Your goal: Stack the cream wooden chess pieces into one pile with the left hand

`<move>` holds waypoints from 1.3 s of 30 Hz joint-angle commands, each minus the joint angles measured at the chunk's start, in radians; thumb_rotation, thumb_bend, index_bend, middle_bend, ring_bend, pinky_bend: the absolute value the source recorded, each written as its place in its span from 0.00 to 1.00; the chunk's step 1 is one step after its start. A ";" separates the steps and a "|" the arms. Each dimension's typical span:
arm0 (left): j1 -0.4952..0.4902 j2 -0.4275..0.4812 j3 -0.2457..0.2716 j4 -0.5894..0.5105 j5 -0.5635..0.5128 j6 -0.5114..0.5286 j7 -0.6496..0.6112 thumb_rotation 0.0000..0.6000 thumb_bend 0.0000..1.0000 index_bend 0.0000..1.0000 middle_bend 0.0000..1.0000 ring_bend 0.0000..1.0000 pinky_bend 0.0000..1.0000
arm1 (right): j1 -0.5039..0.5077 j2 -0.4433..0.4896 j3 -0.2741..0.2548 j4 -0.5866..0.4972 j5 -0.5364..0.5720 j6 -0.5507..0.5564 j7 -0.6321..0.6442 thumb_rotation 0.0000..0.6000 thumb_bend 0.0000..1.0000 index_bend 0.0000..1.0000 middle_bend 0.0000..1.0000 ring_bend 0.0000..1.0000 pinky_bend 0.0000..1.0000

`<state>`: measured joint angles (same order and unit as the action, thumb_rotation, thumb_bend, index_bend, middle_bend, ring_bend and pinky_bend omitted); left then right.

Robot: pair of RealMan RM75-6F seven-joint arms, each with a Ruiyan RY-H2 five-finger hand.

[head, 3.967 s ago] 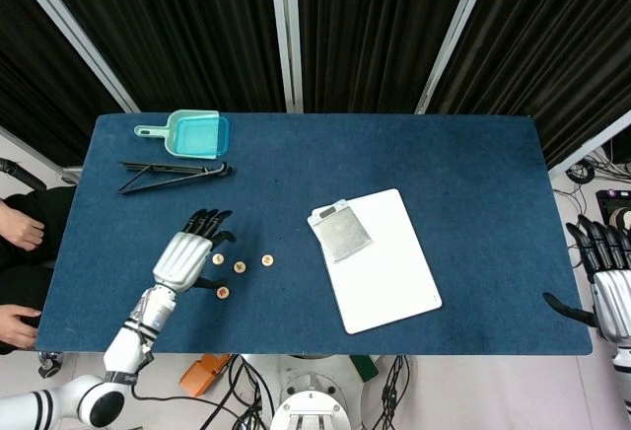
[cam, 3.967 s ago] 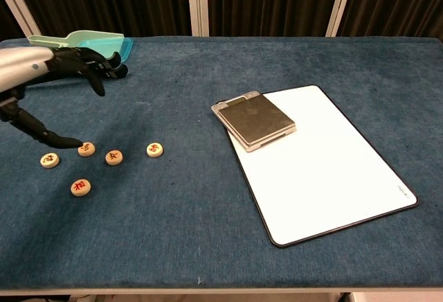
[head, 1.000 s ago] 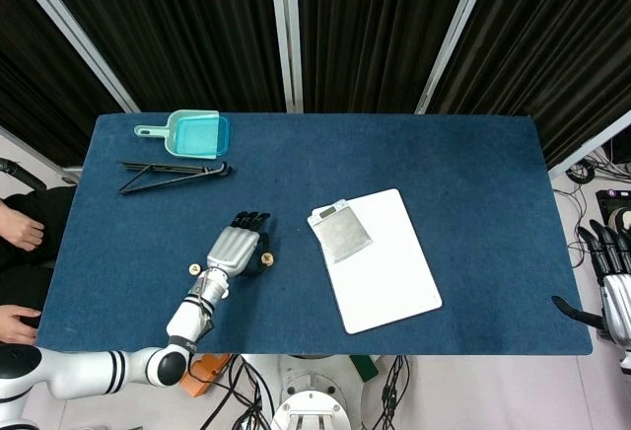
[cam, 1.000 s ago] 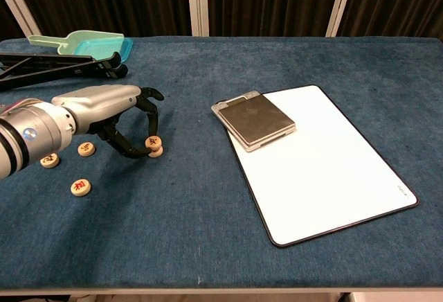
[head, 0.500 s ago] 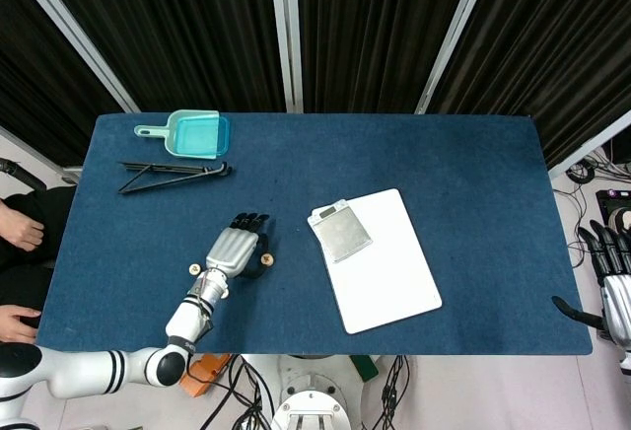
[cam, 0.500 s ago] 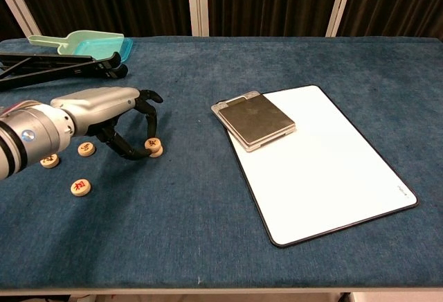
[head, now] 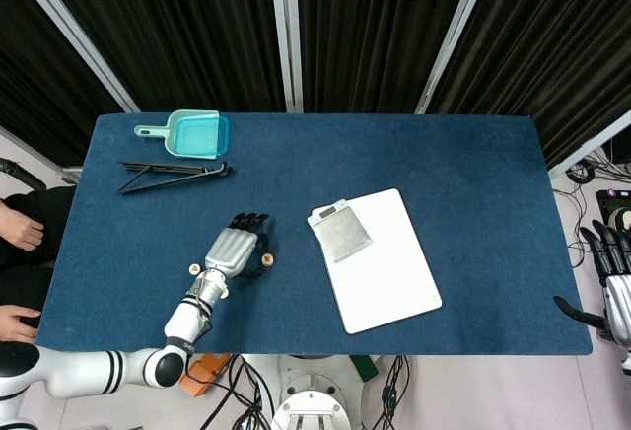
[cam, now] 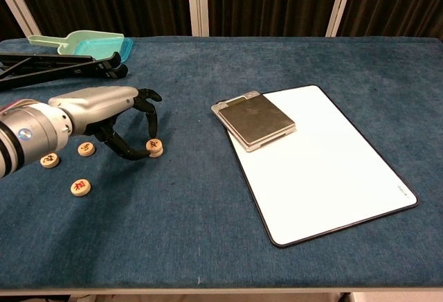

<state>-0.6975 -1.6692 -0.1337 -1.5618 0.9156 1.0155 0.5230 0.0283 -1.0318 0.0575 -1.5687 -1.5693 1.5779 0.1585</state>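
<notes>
On the blue table (cam: 208,198), the left hand (cam: 104,108) arched over a two-piece stack of cream chess pieces (cam: 154,147), its fingertips (cam: 151,113) pinching the top piece from either side. Three more cream pieces (cam: 81,187) lay flat on the cloth to the left of the stack, apart from one another. The right hand (head: 613,287) hung off the table's right edge with its fingers apart, holding nothing.
</notes>
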 commanded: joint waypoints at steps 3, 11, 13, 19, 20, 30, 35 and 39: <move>0.040 0.078 0.017 -0.068 0.051 0.060 -0.025 1.00 0.28 0.43 0.02 0.00 0.00 | 0.001 0.001 0.001 -0.001 0.000 0.000 0.001 1.00 0.19 0.00 0.04 0.00 0.05; 0.084 0.118 0.055 -0.032 0.055 0.060 -0.067 1.00 0.28 0.43 0.02 0.00 0.00 | 0.007 -0.004 0.001 -0.002 -0.005 -0.007 -0.002 1.00 0.19 0.00 0.04 0.00 0.05; 0.087 0.111 0.059 -0.018 0.052 0.051 -0.074 1.00 0.28 0.43 0.02 0.00 0.00 | 0.008 -0.005 0.001 -0.003 -0.007 -0.008 -0.006 1.00 0.19 0.00 0.04 0.00 0.05; 0.094 0.090 0.063 0.029 0.048 0.045 -0.074 1.00 0.28 0.43 0.02 0.00 0.00 | 0.006 0.001 0.001 -0.016 -0.008 -0.004 -0.017 1.00 0.19 0.00 0.04 0.00 0.05; 0.097 0.089 0.063 0.033 0.047 0.044 -0.078 1.00 0.28 0.43 0.02 0.00 0.00 | 0.005 0.003 0.001 -0.018 -0.007 -0.002 -0.019 1.00 0.19 0.00 0.04 0.00 0.05; 0.115 0.094 0.066 0.049 0.063 0.042 -0.100 1.00 0.29 0.45 0.02 0.00 0.00 | 0.004 0.003 0.001 -0.028 -0.006 -0.002 -0.030 1.00 0.19 0.00 0.04 0.00 0.05; 0.123 0.096 0.066 0.056 0.066 0.038 -0.109 1.00 0.29 0.46 0.02 0.00 0.00 | 0.003 0.003 0.001 -0.031 -0.006 0.000 -0.034 1.00 0.19 0.00 0.04 0.00 0.05; 0.125 0.095 0.064 0.059 0.068 0.034 -0.110 1.00 0.30 0.47 0.02 0.00 0.00 | 0.002 0.002 0.001 -0.033 -0.006 0.000 -0.036 1.00 0.19 0.00 0.04 0.00 0.05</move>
<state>-0.5730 -1.5737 -0.0693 -1.5025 0.9839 1.0494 0.4128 0.0303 -1.0294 0.0581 -1.6012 -1.5751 1.5783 0.1226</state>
